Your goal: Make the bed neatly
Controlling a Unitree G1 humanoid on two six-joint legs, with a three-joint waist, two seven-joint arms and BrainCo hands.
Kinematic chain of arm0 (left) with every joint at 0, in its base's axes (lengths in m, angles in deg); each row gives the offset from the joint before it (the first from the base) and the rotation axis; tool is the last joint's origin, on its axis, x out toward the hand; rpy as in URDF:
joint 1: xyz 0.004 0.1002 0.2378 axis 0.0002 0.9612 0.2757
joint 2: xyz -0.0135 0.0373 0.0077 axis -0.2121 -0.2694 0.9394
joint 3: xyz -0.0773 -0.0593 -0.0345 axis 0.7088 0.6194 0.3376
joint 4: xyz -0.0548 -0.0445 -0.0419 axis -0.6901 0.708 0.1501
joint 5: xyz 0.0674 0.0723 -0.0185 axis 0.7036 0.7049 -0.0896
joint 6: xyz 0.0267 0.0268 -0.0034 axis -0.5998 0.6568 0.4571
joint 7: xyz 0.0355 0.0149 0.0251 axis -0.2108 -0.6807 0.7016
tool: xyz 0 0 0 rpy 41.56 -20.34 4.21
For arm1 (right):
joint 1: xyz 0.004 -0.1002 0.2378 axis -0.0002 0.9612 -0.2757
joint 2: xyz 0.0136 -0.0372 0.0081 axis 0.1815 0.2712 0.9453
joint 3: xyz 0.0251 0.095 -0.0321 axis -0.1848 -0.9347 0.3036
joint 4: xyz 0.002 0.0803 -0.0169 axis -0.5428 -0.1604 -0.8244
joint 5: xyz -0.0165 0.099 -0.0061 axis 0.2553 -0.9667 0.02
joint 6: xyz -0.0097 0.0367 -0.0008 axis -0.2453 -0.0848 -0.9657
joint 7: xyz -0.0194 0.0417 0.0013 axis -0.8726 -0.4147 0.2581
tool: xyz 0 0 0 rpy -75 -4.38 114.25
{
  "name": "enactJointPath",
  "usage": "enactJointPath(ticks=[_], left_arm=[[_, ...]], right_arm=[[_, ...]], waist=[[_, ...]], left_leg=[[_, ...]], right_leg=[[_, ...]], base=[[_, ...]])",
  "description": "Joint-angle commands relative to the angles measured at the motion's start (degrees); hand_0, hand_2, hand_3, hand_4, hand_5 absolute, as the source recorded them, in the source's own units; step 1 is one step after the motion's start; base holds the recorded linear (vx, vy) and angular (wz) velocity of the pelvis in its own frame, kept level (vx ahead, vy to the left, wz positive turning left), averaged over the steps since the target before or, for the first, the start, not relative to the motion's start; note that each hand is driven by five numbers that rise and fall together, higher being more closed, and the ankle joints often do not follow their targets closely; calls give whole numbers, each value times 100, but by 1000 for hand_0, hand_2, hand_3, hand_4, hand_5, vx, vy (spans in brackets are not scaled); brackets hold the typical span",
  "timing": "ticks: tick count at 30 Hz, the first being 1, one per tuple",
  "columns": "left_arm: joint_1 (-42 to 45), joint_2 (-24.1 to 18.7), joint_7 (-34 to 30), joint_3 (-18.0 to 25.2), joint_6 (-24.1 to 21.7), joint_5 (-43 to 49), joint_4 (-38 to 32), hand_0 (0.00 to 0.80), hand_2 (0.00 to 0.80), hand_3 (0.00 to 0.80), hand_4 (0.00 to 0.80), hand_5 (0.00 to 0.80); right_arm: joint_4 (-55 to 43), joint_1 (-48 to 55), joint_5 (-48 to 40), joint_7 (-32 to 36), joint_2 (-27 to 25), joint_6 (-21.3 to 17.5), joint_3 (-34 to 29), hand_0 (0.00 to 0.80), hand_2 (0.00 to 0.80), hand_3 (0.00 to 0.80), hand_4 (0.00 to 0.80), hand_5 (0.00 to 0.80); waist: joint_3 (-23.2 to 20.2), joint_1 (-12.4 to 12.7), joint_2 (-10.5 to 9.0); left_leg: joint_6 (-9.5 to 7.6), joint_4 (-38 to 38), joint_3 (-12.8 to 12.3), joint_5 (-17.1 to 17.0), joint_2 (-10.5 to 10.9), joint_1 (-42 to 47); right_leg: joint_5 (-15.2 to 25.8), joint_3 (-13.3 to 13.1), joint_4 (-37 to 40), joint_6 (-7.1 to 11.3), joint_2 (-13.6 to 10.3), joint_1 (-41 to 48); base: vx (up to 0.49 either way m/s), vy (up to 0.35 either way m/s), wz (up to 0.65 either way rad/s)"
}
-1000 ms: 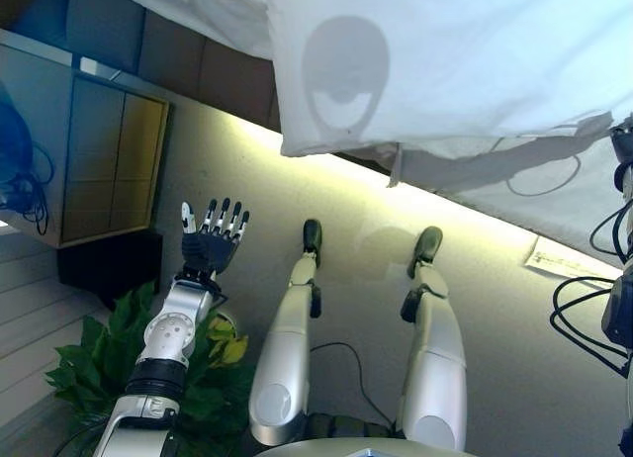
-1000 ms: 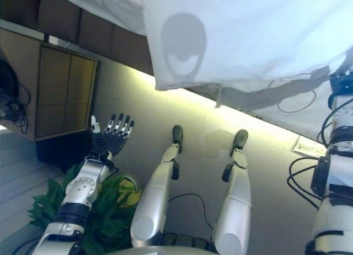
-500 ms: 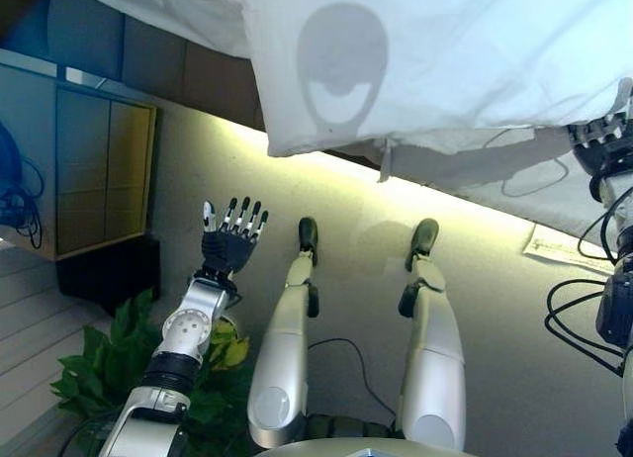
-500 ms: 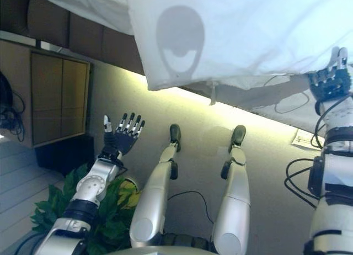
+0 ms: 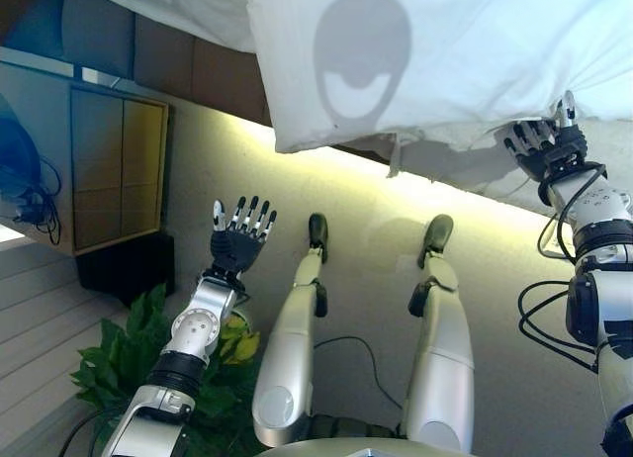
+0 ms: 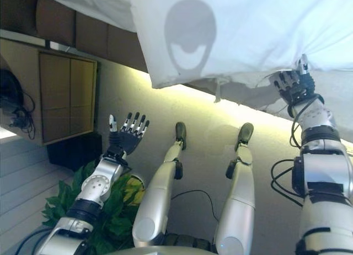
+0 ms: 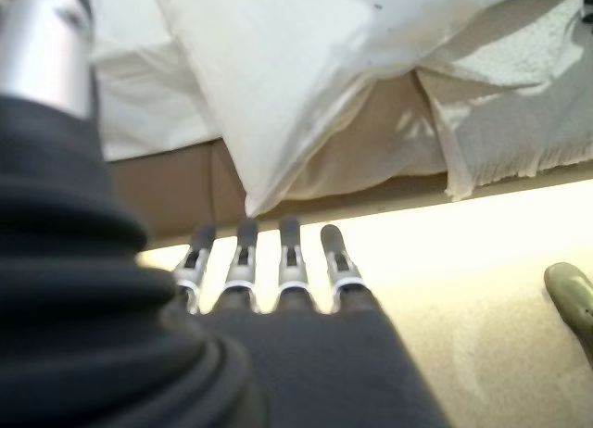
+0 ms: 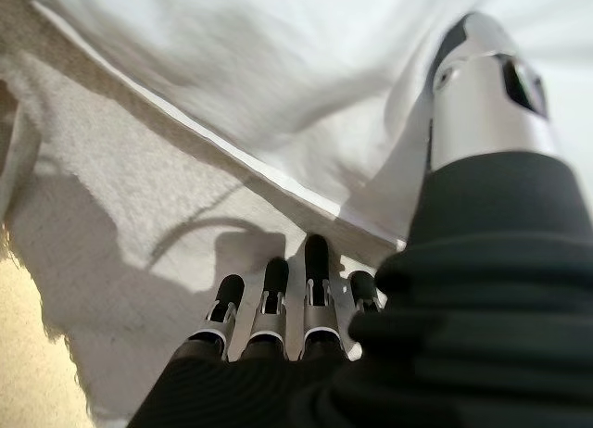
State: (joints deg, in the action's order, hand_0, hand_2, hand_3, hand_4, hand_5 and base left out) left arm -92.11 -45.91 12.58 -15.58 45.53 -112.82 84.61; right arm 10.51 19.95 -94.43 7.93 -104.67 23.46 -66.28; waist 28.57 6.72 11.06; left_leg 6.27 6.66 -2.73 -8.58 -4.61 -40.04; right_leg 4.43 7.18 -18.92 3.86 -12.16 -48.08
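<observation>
Right hand (image 5: 542, 145), fingers straight, reaches the white duvet (image 5: 465, 51) edge at right of frame. Left hand (image 5: 240, 237) spread open lower left, holding nothing, above green plant (image 5: 119, 353).

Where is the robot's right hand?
In the eye views the right robot hand is on the right, fingers open, at the white duvet's hanging edge.
</observation>
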Motion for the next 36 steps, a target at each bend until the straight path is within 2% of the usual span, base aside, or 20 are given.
enactJointPath(ticks=[1, 4, 5, 6, 7, 8, 10, 11, 12, 13, 14, 17, 23, 36], left_arm=[[-74, 24, -22, -3, -133, -70, -298, 0, 0, 0, 0, 0], [46, 4, -14, 19, -121, -57, -386, 0, 0, 0, 0, 0], [81, -5, -10, 34, -107, -53, -414, 0, 0, 0, 0, 0], [112, 0, 1, 37, -111, -43, -438, 0, 0, 0, 0, 0], [133, 9, -1, 51, -98, -34, -440, 0, 0, 0, 0, 0], [153, 27, -31, 67, -87, -13, -406, 0, 0, 0, 0, 0], [182, 60, -56, 104, -71, 30, -389, 0, 0, 0, 0, 0], [182, 66, -42, 102, -79, 26, -391, 0, 0, 0, 0, 0], [187, 68, -40, 111, -76, 19, -379, 0, 0, 0, 0, 0], [188, 74, -40, 118, -73, 19, -357, 0, 0, 0, 0, 0], [192, 73, -35, 135, -58, 24, -333, 0, 0, 0, 0, 0], [202, 99, -50, 206, 14, 66, -233, 0, 0, 0, 0, 0], [154, 153, -82, 273, 108, 92, -109, 0, 0, 0, 0, 0], [-25, 276, -89, 191, 22, 111, 19, 0, 0, 0, 0, 0]], right_arm=[[-474, -430, -169, 387, 28, -15, 456, 0, 0, 0, 0, 0], [-823, -432, -250, 474, 81, -369, 490, 0, 0, 0, 0, 0], [-978, -418, -212, 456, 102, -559, 501, 122, 122, 122, 122, 122], [-1116, -394, -270, 408, 127, -658, 507, 417, 417, 417, 417, 417], [-1195, -374, -318, 409, 139, -713, 506, 565, 565, 565, 565, 565], [-1264, -356, -323, 395, 145, -768, 494, 609, 609, 609, 609, 609], [-1430, -296, -359, 411, 163, -917, 476, 483, 483, 483, 483, 483], [-1511, -265, -361, 404, 165, -991, 457, 449, 449, 449, 449, 449], [-1578, -249, -387, 408, 158, -1066, 441, 493, 493, 493, 493, 493], [-1612, -225, -361, 372, 154, -1198, 432, 703, 703, 703, 703, 703], [-1640, -166, -347, 338, 162, -1308, 402, 800, 800, 800, 800, 800], [-1734, -62, -141, 186, 179, -1449, 342, 800, 800, 800, 800, 800], [-1613, -37, 197, 5, 120, -1485, 326, 800, 800, 800, 800, 800], [-1421, 29, 687, -25, 205, -1082, 494, 800, 800, 800, 800, 800]], waist=[[122, 100, 297], [122, 110, 280], [122, 107, 265], [122, 99, 249], [122, 90, 238], [122, 74, 222], [122, 51, 201], [122, 37, 191], [122, 25, 182], [122, 14, 171], [122, 4, 156], [122, -19, 107], [122, -56, 52], [122, -98, 41]], left_leg=[[-35, 50, 55, -216, 207, -253], [-35, 44, 85, -218, 192, -264], [-32, 39, 88, -216, 183, -265], [-30, 37, 88, -212, 178, -259], [-30, 36, 84, -210, 176, -249], [-28, 32, 73, -207, 166, -230], [-29, 7, 53, -203, 164, -181], [-28, 5, 38, -200, 162, -152], [-29, 10, 28, -190, 163, -121], [-31, 21, 21, -180, 160, -92], [-34, 43, 20, -165, 159, -57], [-45, 66, 21, -129, 168, 71], [-54, 29, -32, -113, 152, 291], [-110, -46, -97, -133, 237, 403]], right_leg=[[101, 212, -160, 267, 124, 39], [85, 215, -199, 267, 133, 12], [87, 223, -200, 268, 136, 9], [90, 226, -196, 265, 140, 13], [91, 225, -195, 263, 146, 20], [90, 224, -194, 261, 153, 38], [79, 221, -179, 255, 170, 88], [74, 225, -176, 257, 167, 118], [72, 228, -177, 256, 162, 146], [69, 232, -175, 257, 152, 178], [67, 239, -178, 261, 143, 218], [69, 249, -147, 266, 134, 359], [93, 272, -27, 270, 122, 592], [283, 251, 279, 306, 33, 748]], base=[[0, 0, 0], [3, -5, 1], [0, 0, 0], [0, 0, 0], [0, 0, 0], [0, 0, 0], [0, 49, 0], [-2, 56, 0], [-8, 48, 0], [-10, 34, 0], [0, 0, 0], [-3, 15, 0], [-15, 48, -2], [-33, 68, -1]])
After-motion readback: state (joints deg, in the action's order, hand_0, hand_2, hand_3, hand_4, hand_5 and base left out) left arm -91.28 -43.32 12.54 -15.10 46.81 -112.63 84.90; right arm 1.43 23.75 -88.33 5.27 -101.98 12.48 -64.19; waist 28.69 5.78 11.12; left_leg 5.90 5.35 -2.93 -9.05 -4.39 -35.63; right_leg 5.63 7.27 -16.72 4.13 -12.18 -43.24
